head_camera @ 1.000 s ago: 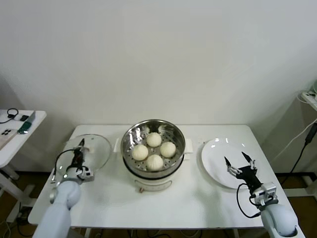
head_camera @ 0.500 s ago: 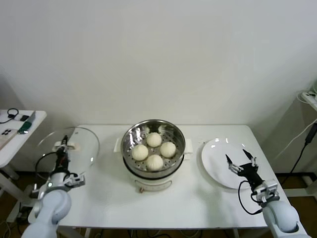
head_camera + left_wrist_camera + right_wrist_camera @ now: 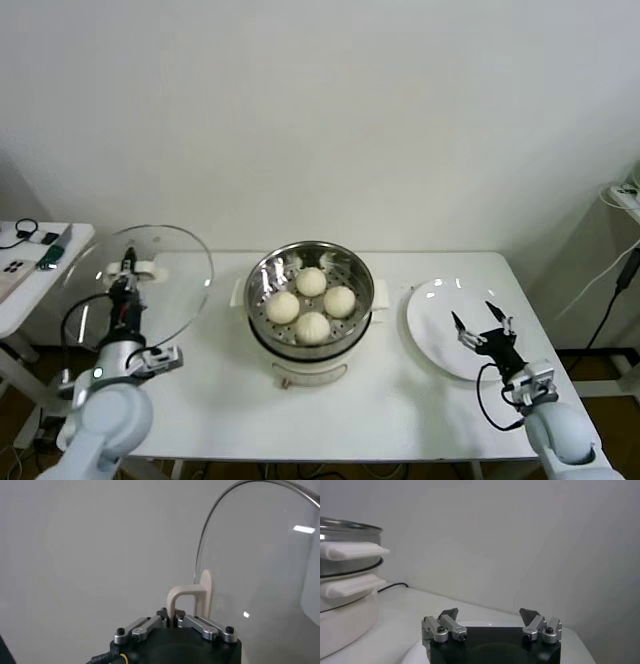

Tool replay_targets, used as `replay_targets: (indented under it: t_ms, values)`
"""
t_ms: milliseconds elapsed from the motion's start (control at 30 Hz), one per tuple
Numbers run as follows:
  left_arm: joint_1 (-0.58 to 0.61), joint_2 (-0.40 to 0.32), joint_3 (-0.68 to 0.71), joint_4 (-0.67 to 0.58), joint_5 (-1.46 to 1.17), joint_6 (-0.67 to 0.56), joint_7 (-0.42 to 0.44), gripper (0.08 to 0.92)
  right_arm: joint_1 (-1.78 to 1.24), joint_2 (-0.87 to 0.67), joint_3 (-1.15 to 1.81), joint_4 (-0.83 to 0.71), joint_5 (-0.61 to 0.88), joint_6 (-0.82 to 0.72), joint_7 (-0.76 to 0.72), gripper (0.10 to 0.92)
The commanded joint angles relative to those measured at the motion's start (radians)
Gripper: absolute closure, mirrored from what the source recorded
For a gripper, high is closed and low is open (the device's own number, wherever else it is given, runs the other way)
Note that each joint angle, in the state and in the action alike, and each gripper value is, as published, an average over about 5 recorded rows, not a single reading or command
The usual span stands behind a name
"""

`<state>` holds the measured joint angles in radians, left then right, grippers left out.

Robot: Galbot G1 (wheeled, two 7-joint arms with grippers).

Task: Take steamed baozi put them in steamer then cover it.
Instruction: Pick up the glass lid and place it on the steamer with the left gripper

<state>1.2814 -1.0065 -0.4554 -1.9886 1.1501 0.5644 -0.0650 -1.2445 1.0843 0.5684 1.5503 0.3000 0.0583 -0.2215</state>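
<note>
Several cream-white baozi [image 3: 311, 301] lie in the shiny steamer [image 3: 352, 262] on its white pot base at the table's middle. My left gripper [image 3: 128, 271] is shut on the white handle [image 3: 183, 597] of the clear glass lid [image 3: 160, 285], holding it tilted up above the table's left end, apart from the steamer. In the left wrist view the lid [image 3: 260, 555] stands on edge beyond the jaws. My right gripper [image 3: 481, 329] is open and empty over the white plate [image 3: 432, 320] at the right. The steamer's side [image 3: 345, 562] shows in the right wrist view.
A small side table [image 3: 30, 275] with a phone and cables stands at the far left. A cable and socket strip [image 3: 625, 200] hang at the far right. The wall is close behind the table.
My left gripper has lifted the glass lid off the table's left end and tipped it upright. The right gripper has stayed open over the plate.
</note>
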Motion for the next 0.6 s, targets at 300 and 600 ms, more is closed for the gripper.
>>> replay_targets:
  t_ms: [300, 600]
  values:
    - [-0.24, -0.198, 0.435, -0.068, 0.237, 0.197, 0.275, 0.849, 0.044, 0.028, -0.01, -0.062, -0.018, 0.02, -0.007, 0.203]
    - [-0.322, -0.335, 0.542, 0.038, 0.292, 0.214, 0.323, 0.849, 0.031, 0.027, 0.015, -0.075, -0.02, 0.033, -0.016, 0.203]
